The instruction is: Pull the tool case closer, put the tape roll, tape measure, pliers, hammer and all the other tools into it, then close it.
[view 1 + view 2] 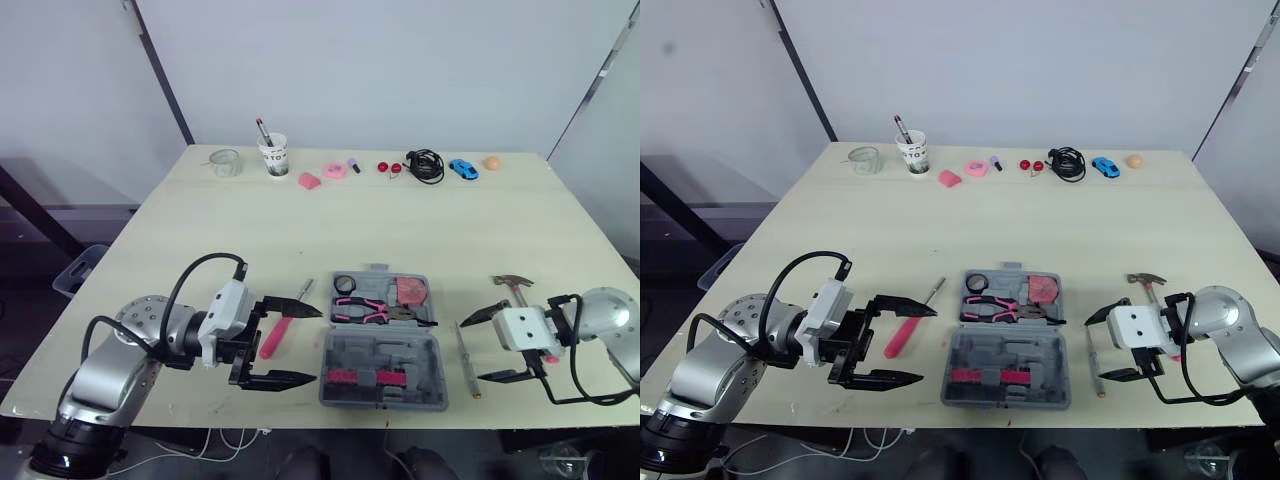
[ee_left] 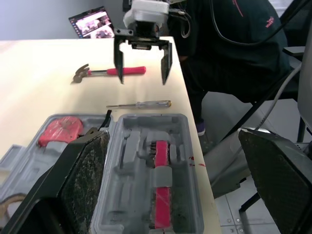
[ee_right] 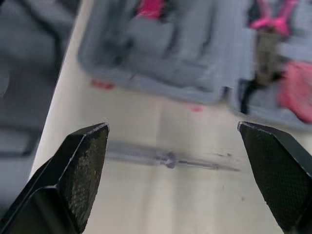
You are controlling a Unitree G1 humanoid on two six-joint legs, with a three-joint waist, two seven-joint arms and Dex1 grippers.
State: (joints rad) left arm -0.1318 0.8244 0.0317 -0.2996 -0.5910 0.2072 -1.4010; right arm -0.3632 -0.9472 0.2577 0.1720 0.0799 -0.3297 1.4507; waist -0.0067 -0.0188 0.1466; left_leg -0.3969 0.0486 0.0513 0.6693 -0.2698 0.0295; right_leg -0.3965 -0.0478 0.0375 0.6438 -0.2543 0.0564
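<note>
The left gripper (image 1: 315, 345) is spread wide, and a pink-handled screwdriver (image 1: 275, 337) lies on the table between its fingers. Just past its fingertips, between the two grippers, sits the open tool case (image 1: 400, 352), holding pliers (image 1: 372, 312), a tape roll (image 1: 345, 284) and a red tape measure (image 1: 408, 290). The right gripper (image 1: 472, 350) is also wide, over a thin screwdriver (image 1: 465, 360). The hammer (image 1: 514, 286) lies just beyond its wrist.

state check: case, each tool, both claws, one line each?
tool case: open
pliers: in case
tape measure: in case
tape roll: in case
pink screwdriver: outside case
hammer: outside case
slim screwdriver: outside case
left claw: open, empty
right claw: open, empty
</note>
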